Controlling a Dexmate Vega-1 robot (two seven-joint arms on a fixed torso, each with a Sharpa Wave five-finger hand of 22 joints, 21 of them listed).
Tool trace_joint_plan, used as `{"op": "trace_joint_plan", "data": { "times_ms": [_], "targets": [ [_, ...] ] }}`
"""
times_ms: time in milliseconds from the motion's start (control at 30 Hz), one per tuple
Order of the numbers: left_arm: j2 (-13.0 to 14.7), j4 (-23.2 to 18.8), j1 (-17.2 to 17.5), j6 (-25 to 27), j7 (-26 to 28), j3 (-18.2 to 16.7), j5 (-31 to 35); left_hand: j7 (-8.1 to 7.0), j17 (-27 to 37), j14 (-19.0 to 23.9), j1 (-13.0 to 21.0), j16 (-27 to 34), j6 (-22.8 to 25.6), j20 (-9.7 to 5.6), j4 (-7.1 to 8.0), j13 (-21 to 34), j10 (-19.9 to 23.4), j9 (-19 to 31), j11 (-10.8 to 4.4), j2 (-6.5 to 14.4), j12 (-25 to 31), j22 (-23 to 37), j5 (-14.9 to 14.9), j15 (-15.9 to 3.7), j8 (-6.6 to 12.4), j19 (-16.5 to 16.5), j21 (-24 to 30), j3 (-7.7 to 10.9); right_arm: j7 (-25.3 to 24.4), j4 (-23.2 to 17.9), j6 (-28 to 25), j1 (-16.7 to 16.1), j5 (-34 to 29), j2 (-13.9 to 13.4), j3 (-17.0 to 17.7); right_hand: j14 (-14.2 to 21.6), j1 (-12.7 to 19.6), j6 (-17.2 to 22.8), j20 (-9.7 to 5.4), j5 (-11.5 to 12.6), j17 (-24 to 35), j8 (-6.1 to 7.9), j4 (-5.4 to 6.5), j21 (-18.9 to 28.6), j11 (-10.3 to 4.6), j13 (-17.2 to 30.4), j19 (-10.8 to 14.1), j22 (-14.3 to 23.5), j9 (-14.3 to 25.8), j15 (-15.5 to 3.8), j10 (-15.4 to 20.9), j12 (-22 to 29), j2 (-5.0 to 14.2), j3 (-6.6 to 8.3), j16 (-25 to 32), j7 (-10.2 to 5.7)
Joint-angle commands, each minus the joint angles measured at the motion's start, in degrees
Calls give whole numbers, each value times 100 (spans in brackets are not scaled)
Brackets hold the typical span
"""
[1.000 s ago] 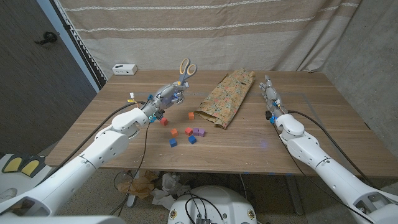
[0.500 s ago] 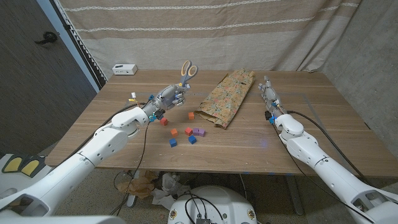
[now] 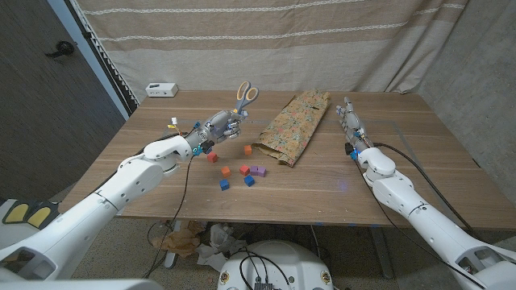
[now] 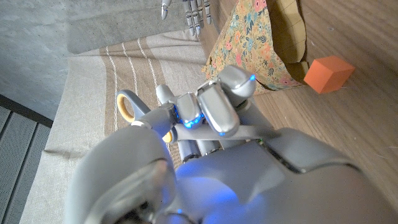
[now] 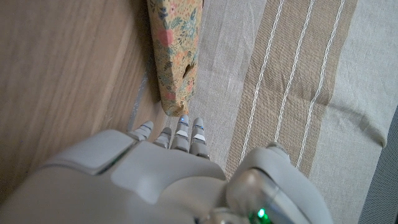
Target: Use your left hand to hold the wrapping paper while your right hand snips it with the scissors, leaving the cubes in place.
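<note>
Floral wrapping paper (image 3: 293, 125) lies folded mid-table; orange-handled scissors (image 3: 243, 94) stand raised leftward.

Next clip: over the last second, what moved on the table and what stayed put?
The left hand, gripping the scissors with their handles up, has carried them a little toward the wrapping paper; the grip is unchanged. The right hand stays beside the paper's other edge, holding nothing. The paper and the cubes have not moved.
</note>
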Motion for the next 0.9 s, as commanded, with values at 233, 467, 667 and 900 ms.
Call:
{"op": "trace_joint_plan", "data": {
  "times_ms": [233,467,667,900],
  "targets": [
    [-99,206,-573,583,-206,283,-43,39,16,41,1,28,7,-181,-58,15,-1,-39,-27,57,-7,-18,41,25,-49,32,8,29,88,-162,308,-75,-132,-58,8,-13,126,85,29,2,14,47,-44,-2,47,33,6,19,8,42,51,25,-18,37,24,-36],
    [-241,448,-832,647,-449,461,24,55,15,49,0,30,-4,-181,-69,16,2,3,-26,57,-6,-43,42,25,-22,5,-7,43,62,-278,361,-135,-167,-110,48,-31,326,518,29,-13,14,166,-148,-16,-170,38,-24,20,10,41,143,53,-1,102,21,-295],
    [-321,602,-1061,792,-641,621,89,76,15,53,-5,33,31,-181,-82,16,11,-21,-27,54,-4,-96,41,25,-16,-12,-30,44,136,-410,502,-199,-206,-195,94,-38,363,551,24,-14,13,168,-169,-16,-119,38,-26,19,10,44,166,60,-3,112,19,-283],
    [-337,610,-1255,1011,-725,746,168,79,16,57,-8,36,38,-181,-91,16,14,-18,-26,52,-5,-126,43,25,-9,-5,-33,42,248,-525,663,-229,-299,-302,123,-39,445,603,23,-13,11,174,-214,-14,-69,38,-19,18,11,61,168,58,4,140,18,-258]
  ]
}}
